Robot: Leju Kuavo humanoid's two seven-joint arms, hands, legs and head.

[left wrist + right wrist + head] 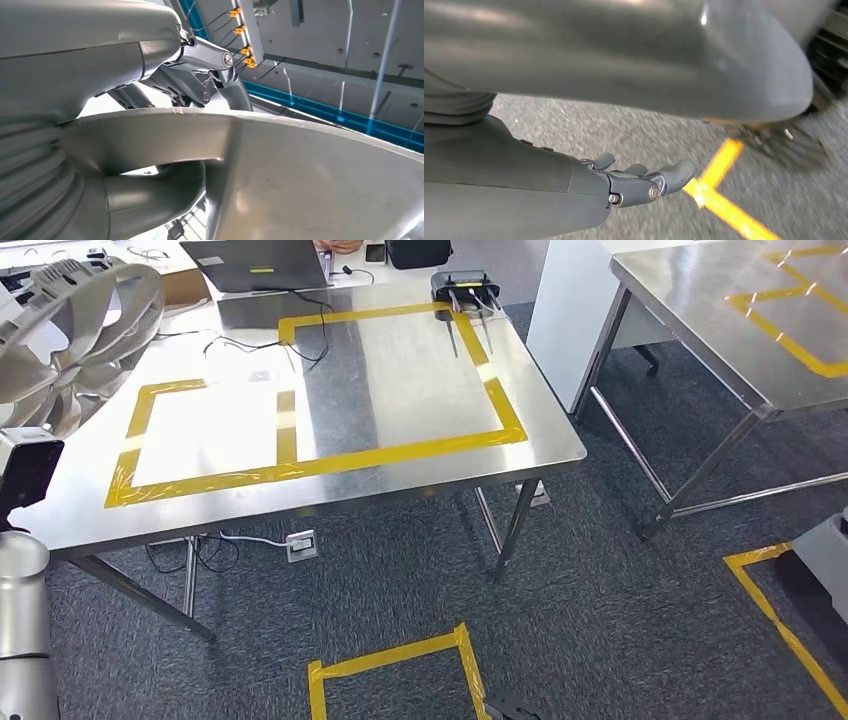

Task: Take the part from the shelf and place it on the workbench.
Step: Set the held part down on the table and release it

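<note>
The part point(70, 335) is a large pale grey wheel with curved blades, raised at the far left of the head view above the workbench's left end. My left hand point(100, 65) grips one of the part's broad blades point(310, 180), with grey fingers point(192, 87) over the blade's edge. The left arm point(22, 640) rises at the lower left. The steel workbench point(400, 380) carries two yellow tape rectangles. My right hand point(639, 182) hangs over the grey carpet, its fingers apart and holding nothing.
A laptop point(262, 265) and a black device with antennas point(465, 285) sit at the workbench's far edge, with cables between them. A second steel table point(720, 320) stands to the right. Yellow tape marks point(400, 655) lie on the carpet; a power strip point(301, 544) lies underneath.
</note>
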